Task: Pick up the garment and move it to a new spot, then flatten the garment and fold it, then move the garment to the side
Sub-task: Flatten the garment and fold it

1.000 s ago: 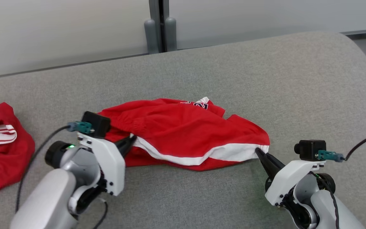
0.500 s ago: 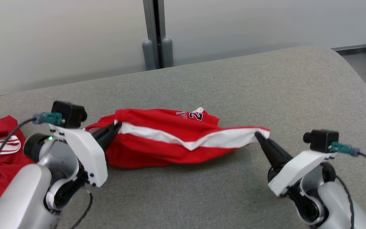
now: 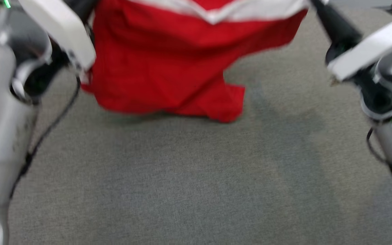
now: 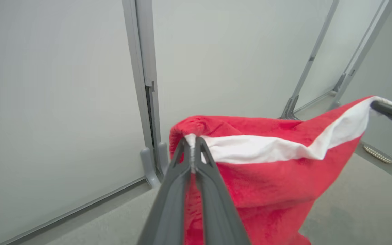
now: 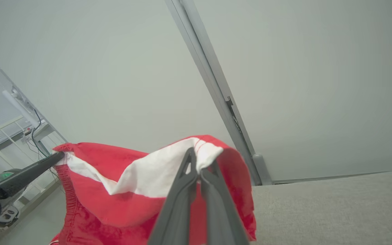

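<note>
The garment is red with a white band along its top edge. It hangs spread between my two grippers above the grey cushion. My left gripper is shut on the band's left end, at a gathered red corner. My right gripper is shut on the white band's right end. In the head view the left gripper's fingers and the right gripper's fingers reach up to the top edge. The garment's lower hem hangs close to the cushion; I cannot tell whether it touches.
The grey cushion stretches wide below and in front of the garment. Pale wall panels with a grey post stand behind it. A black cable hangs beside my left arm. A desk with wires stands far off on the left side.
Both grippers have risen with the garment, which now hangs stretched between them instead of lying on the cushion. The head camera has shifted, so the picture frames a nearer part of the cushion.
</note>
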Robot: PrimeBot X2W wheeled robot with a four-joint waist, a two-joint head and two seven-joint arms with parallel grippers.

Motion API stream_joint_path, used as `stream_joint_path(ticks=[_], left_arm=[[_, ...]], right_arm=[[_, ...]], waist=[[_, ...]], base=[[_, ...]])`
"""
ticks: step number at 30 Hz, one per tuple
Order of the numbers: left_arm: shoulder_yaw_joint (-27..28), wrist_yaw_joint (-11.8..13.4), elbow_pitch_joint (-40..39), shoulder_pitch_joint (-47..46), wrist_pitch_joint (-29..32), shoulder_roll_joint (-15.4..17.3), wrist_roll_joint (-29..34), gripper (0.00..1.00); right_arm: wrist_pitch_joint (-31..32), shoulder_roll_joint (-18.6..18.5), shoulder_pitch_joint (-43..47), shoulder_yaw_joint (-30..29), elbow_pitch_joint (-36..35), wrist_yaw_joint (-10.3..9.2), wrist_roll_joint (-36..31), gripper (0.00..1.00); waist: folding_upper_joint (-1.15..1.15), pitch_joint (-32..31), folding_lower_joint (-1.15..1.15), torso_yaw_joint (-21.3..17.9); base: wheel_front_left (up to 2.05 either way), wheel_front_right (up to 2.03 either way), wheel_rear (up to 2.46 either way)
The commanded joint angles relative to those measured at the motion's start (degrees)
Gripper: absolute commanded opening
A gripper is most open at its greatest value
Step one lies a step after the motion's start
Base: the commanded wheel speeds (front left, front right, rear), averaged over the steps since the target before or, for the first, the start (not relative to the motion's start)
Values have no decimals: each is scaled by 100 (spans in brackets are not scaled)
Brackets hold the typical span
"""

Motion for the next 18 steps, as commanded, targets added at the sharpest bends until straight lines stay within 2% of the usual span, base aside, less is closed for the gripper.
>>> stream_joint_path(ticks=[1, 6, 7, 10, 15, 18], left_arm=[[0, -11, 72, -152, -43, -1, -10, 0], [-143, -12, 903, -1590, -430, -100, -275, 0], [-170, -12, 1250, -2068, -579, -130, -372, 0], [-268, -12, 1682, -2681, -829, -159, -491, 0], [-401, -12, 2267, -3319, -1186, -236, -804, 0], [-702, -12, 2374, -3393, -1297, -231, -995, 0]], right_arm=[[-2, -31, -144, -23, 44, -1, 64, 0], [-182, -179, -1478, -24, 489, 0, 351, 0], [-331, -201, -1973, -12, 636, 0, 435, 0], [-548, -286, -2629, 64, 850, 0, 517, 0], [-830, -426, -3407, 296, 1153, -1, 572, 0], [-839, -495, -3558, 578, 1231, -1, 633, 0]], waist=[[0, 396, 0, 120], [0, 892, 0, 180], [0, 1017, 0, 176], [0, 1149, 0, 157], [0, 1309, 0, 145], [0, 1374, 0, 145]], base=[[0, 0, 0], [0, 0, 0], [0, 0, 0], [0, 0, 0], [0, 0, 0], [0, 0, 0]])
